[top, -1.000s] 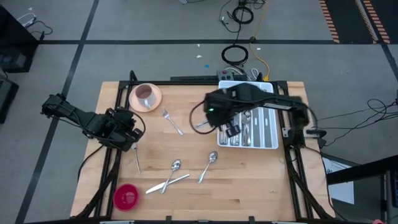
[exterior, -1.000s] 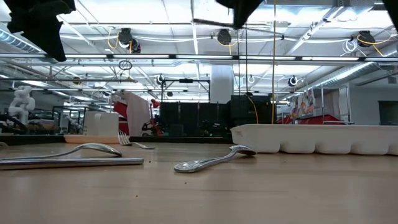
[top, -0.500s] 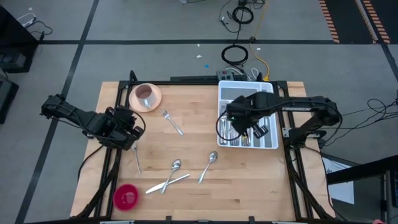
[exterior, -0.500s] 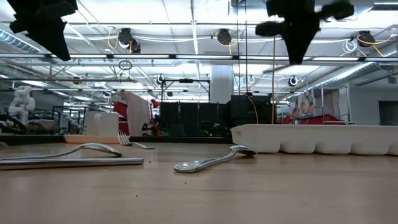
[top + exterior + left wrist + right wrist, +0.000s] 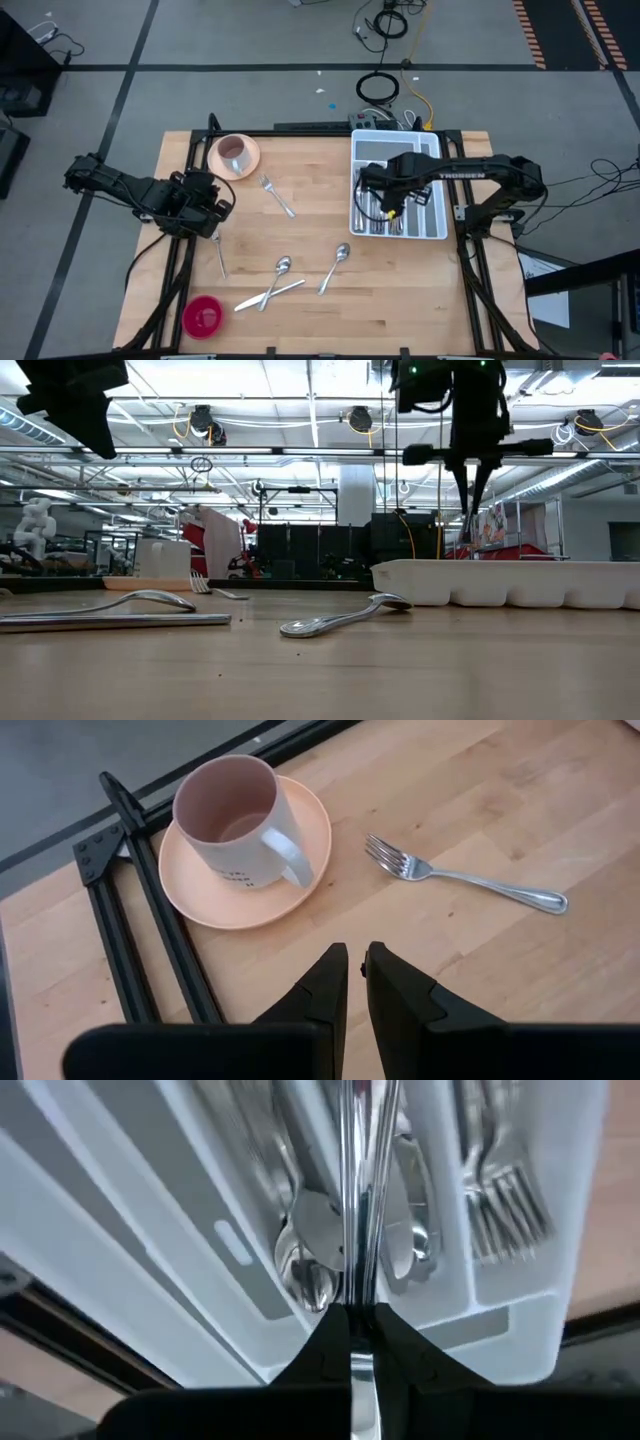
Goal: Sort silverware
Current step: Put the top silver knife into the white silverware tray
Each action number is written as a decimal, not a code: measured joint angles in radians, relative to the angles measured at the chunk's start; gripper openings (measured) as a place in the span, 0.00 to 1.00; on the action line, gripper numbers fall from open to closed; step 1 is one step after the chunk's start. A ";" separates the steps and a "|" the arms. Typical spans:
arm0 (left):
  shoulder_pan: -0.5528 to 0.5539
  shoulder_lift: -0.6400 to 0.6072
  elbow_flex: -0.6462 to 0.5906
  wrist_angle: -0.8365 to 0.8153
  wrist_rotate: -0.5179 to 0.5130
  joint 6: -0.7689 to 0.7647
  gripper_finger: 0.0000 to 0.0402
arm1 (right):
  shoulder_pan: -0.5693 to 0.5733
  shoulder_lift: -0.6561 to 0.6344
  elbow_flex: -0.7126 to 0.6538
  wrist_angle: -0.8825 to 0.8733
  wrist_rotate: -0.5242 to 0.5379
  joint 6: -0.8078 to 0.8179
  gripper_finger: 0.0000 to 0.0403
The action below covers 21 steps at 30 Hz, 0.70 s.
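Right pincer [image 5: 388, 207] moved over tray [image 5: 437, 225], clamping utensil [image 5: 352, 1200].

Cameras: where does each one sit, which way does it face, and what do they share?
High: overhead, straight down; both arms, tray, cup.
Low: table height, level across; spoons in front, tray, right gripper above it.
Left wrist: past the left gripper to cup and fork.
Right wrist: down into the tray, right gripper holding a piece of silverware.
Shared: high and left wrist show the cup.

Cutlery tray [image 5: 437, 225] lies right on the table [image 5: 300, 320]; cup [image 5: 233, 152] far-left; fork [image 5: 276, 195] between.
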 joint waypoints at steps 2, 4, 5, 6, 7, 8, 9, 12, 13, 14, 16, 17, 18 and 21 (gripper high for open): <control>0.000 0.000 0.000 -0.001 0.000 0.000 0.12 | -0.014 0.000 -0.016 0.016 -0.002 -0.048 0.00; 0.000 0.000 0.000 0.000 0.000 0.000 0.12 | -0.019 0.000 -0.034 0.045 -0.002 -0.110 0.00; 0.000 0.000 0.000 -0.001 0.000 0.000 0.12 | -0.020 0.000 -0.044 0.064 -0.003 -0.143 0.00; 0.000 0.000 0.000 -0.001 0.000 0.000 0.12 | -0.020 0.000 -0.053 0.083 -0.003 -0.172 0.00; 0.000 0.000 0.000 -0.001 0.000 0.000 0.12 | -0.020 0.000 -0.061 0.101 -0.007 -0.183 0.00; 0.000 0.000 0.000 -0.001 0.000 0.000 0.12 | -0.021 0.000 -0.071 0.125 -0.008 -0.188 0.00; 0.000 0.000 0.000 -0.001 0.000 0.000 0.12 | -0.022 0.000 -0.082 0.152 -0.009 -0.192 0.00; 0.000 0.000 0.000 -0.001 0.000 0.000 0.12 | -0.022 0.000 -0.116 0.202 -0.009 -0.240 0.00; 0.000 0.000 0.000 -0.001 0.000 0.000 0.12 | -0.022 0.000 -0.125 0.215 -0.009 -0.255 0.00; 0.000 0.000 0.000 -0.001 0.000 0.000 0.12 | -0.022 0.002 -0.132 0.231 -0.010 -0.264 0.00; 0.000 0.000 0.000 -0.001 0.000 0.000 0.12 | -0.022 0.013 -0.145 0.249 -0.012 -0.267 0.00; 0.000 0.000 0.000 -0.002 0.000 0.000 0.12 | -0.022 0.021 -0.150 0.248 -0.013 -0.270 0.00; 0.000 0.000 0.000 -0.002 0.000 0.000 0.12 | -0.022 0.027 -0.155 0.252 -0.013 -0.278 0.00; 0.000 0.000 0.000 -0.002 -0.005 0.000 0.12 | -0.022 0.055 -0.157 0.278 -0.016 -0.307 0.00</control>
